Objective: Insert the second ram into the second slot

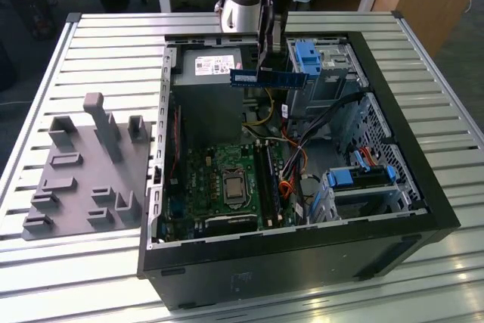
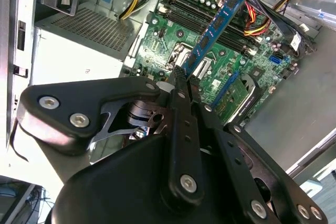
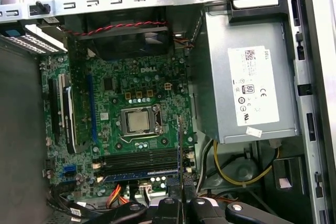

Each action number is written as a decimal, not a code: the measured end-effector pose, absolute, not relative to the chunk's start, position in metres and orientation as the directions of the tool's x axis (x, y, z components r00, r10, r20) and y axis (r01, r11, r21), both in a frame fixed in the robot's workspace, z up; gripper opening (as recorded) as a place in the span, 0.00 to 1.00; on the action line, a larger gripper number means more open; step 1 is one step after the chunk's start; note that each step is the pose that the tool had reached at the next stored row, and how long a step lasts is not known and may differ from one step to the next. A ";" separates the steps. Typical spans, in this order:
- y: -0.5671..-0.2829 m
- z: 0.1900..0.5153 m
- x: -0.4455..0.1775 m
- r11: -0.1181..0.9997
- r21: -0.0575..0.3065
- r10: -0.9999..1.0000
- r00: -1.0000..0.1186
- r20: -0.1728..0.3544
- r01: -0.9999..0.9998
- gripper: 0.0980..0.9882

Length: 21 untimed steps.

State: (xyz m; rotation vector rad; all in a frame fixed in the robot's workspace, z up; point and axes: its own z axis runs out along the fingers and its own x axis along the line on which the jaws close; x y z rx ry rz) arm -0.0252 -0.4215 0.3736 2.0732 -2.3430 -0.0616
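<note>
Clearance comes first: in the exterior view the gripper (image 1: 267,64) is clenched on the second ram (image 1: 268,78), held level well above the motherboard (image 1: 219,187) inside the open computer case (image 1: 423,209). In the second wrist view the second ram (image 2: 218,22) juts from the gripper (image 2: 182,73) and crosses the line of the memory slots (image 2: 184,10). In the first wrist view it shows edge-on (image 3: 180,150), again across the memory slots (image 3: 142,158). Judging by this, it should be turned parallel to them, then pressed evenly.
</note>
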 end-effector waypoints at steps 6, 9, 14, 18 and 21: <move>-0.421 0.374 -0.025 0.136 0.038 -0.990 -0.137 -0.017 -0.990 0.04; -0.421 0.374 -0.025 0.143 0.038 -0.989 -0.144 -0.017 -0.989 0.04; -0.421 0.374 -0.025 0.155 0.038 -0.988 -0.156 -0.017 -0.987 0.04; -0.421 0.374 -0.025 0.165 0.038 -0.986 -0.166 -0.017 -0.986 0.04; -0.421 0.374 -0.025 0.172 0.038 -0.985 -0.173 -0.017 -0.984 0.04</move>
